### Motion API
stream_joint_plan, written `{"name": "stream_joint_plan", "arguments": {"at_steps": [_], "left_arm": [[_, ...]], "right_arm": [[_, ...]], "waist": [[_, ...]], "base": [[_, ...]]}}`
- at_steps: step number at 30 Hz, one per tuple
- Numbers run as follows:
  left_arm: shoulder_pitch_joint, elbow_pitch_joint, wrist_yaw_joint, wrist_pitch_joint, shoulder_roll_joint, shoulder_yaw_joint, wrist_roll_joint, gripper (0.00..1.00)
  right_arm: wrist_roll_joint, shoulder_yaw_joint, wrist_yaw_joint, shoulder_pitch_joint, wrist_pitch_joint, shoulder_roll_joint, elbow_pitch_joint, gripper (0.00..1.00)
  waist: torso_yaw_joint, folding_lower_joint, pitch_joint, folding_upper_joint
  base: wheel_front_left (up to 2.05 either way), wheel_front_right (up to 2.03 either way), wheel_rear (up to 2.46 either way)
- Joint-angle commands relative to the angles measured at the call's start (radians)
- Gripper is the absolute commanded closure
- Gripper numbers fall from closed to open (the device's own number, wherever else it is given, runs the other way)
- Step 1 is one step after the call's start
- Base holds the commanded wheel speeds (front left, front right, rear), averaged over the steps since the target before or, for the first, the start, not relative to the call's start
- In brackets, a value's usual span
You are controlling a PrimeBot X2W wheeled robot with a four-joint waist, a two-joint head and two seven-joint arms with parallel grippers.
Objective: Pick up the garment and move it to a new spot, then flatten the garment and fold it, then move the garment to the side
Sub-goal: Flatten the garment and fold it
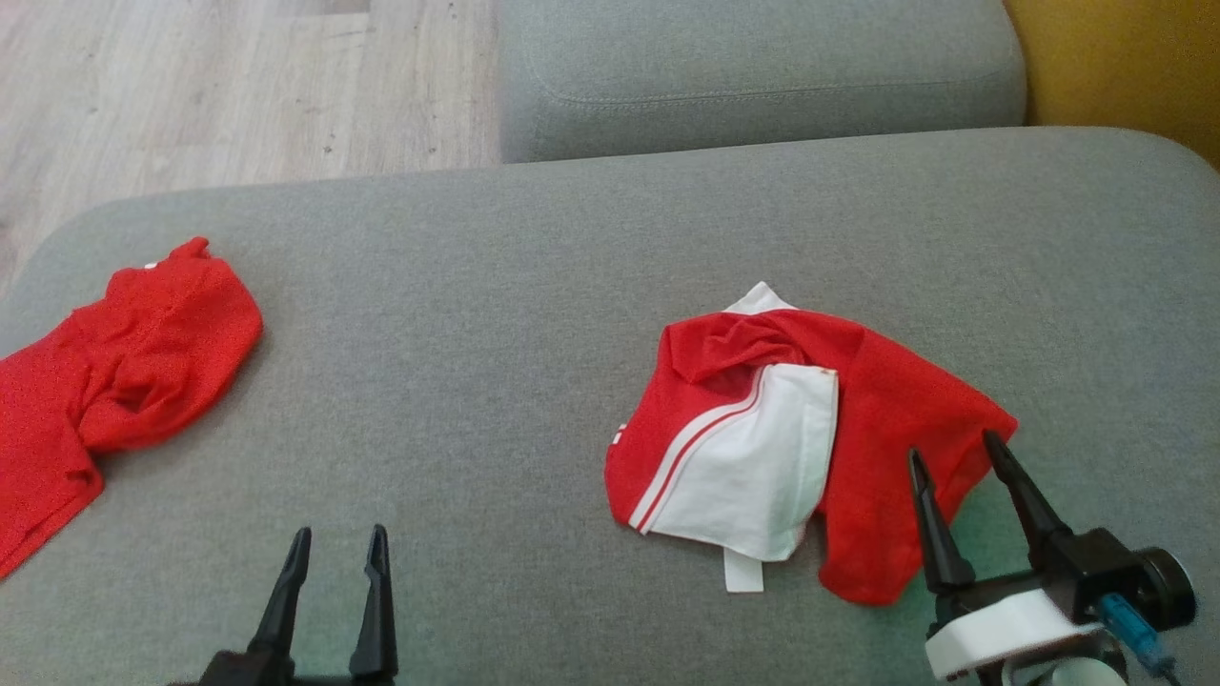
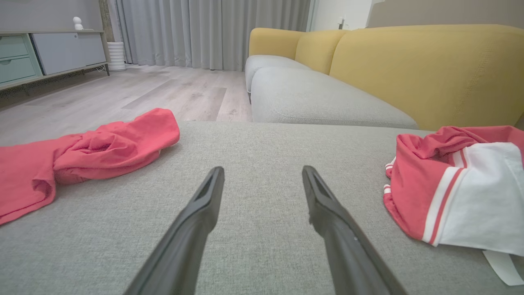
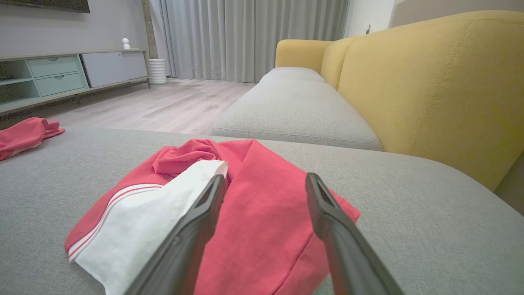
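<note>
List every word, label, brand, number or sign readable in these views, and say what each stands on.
No text can be read. The white strip hanging from the red and white garment looks blank, and the white fleck on the plain red garment is too small to tell.

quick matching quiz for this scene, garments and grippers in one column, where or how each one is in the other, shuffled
1 red-and-white garment
2 all-red garment
3 left gripper
4 right gripper

a open over bare cushion
b crumpled at cushion's left edge
c open, fingertips over a garment's right edge
d bunched right of centre

Pairs: 1-d; 2-b; 3-a; 4-c
</note>
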Motion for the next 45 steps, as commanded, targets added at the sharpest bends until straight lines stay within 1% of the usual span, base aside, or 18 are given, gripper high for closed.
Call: {"name": "stream_joint_plan", "arguments": {"at_steps": [1, 5, 10, 20, 23, 27, 28, 31, 32, 35, 39, 42, 45], "left_arm": [[-0.018, -0.021, -0.015, -0.01, -0.01, 0.051, 0.018, 0.0], [-0.017, -0.012, -0.043, -0.01, -0.03, 0.082, 0.044, 0.0], [-0.018, -0.002, -0.066, -0.01, -0.047, 0.106, 0.065, 0.0], [-0.023, -0.002, -0.086, -0.01, -0.061, 0.124, 0.093, 0.0], [-0.029, -0.01, -0.094, -0.01, -0.063, 0.107, 0.111, 0.0], [-0.054, -0.028, -0.114, -0.01, -0.063, 0.03, 0.145, 0.0], [-0.054, -0.028, -0.114, -0.01, -0.063, 0.03, 0.145, 0.0], [-0.087, -0.018, -0.129, -0.01, -0.063, -0.066, 0.163, 0.0], [-0.118, 0.009, -0.134, -0.01, -0.056, -0.142, 0.169, 0.0], [-0.178, 0.07, -0.137, -0.01, -0.04, -0.259, 0.161, 0.0], [-0.273, 0.206, -0.137, 0.031, -0.017, -0.372, 0.175, 0.0], [-0.333, 0.294, -0.137, 0.053, -0.016, -0.419, 0.183, 0.0], [-0.379, 0.363, -0.13, 0.052, -0.016, -0.427, 0.199, 0.0]], "right_arm": [[-0.004, 0.027, -0.001, -0.021, -0.011, -0.004, -0.025, 0.0], [-0.002, 0.034, -0.001, -0.029, -0.011, -0.01, -0.018, 0.0], [-0.001, 0.036, -0.001, -0.034, -0.011, -0.015, -0.015, 0.0], [0.002, 0.046, -0.001, -0.049, -0.011, -0.019, -0.019, 0.0], [0.004, 0.048, -0.001, -0.055, -0.011, -0.021, -0.024, 0.0], [0.007, 0.051, -0.001, -0.07, -0.011, -0.026, -0.036, 0.0], [0.007, 0.051, -0.001, -0.07, -0.011, -0.026, -0.036, 0.0], [0.01, 0.058, -0.001, -0.085, -0.011, -0.031, -0.045, 0.0], [0.011, 0.064, -0.001, -0.095, -0.011, -0.033, -0.053, 0.0], [0.014, 0.071, -0.001, -0.113, -0.011, -0.035, -0.063, 0.0], [0.02, 0.068, -0.001, -0.13, -0.011, -0.035, -0.069, 0.0], [0.022, 0.062, -0.001, -0.139, -0.011, -0.035, -0.072, 0.0], [0.025, 0.059, -0.001, -0.147, -0.011, -0.035, -0.075, 0.0]], "waist": [[-0.005, 0.0, 0.002, -0.0001], [-0.01, 0.0, 0.003, -0.0001], [-0.01, 0.0, 0.004, -0.0001], [-0.014, 0.0, 0.012, -0.0001], [-0.018, 0.0, 0.016, -0.0001], [-0.033, 0.0, 0.03, -0.0001], [-0.033, 0.0, 0.03, -0.0001], [-0.05, 0.0, 0.045, -0.0001], [-0.065, 0.0, 0.059, -0.0001], [-0.09, 0.0, 0.085, -0.0001], [-0.123, 0.0, 0.118, -0.0001], [-0.147, 0.0, 0.138, -0.0001], [-0.166, 0.0, 0.155, -0.0001]], "base": [[0.0, 0.0, 0.0], [0.0, 0.0, 0.0], [0.0, 0.0, 0.0], [0.0, 0.0, 0.0], [0.0, 0.0, 0.0], [0.0, 0.0, 0.0], [0.0, 0.0, 0.0], [0.0, 0.0, 0.0], [0.0, 0.0, 0.0], [0.0, 0.0, 0.0], [0.0, 0.0, 0.0], [0.0, 0.0, 0.0], [0.0, 0.0, 0.0]]}}
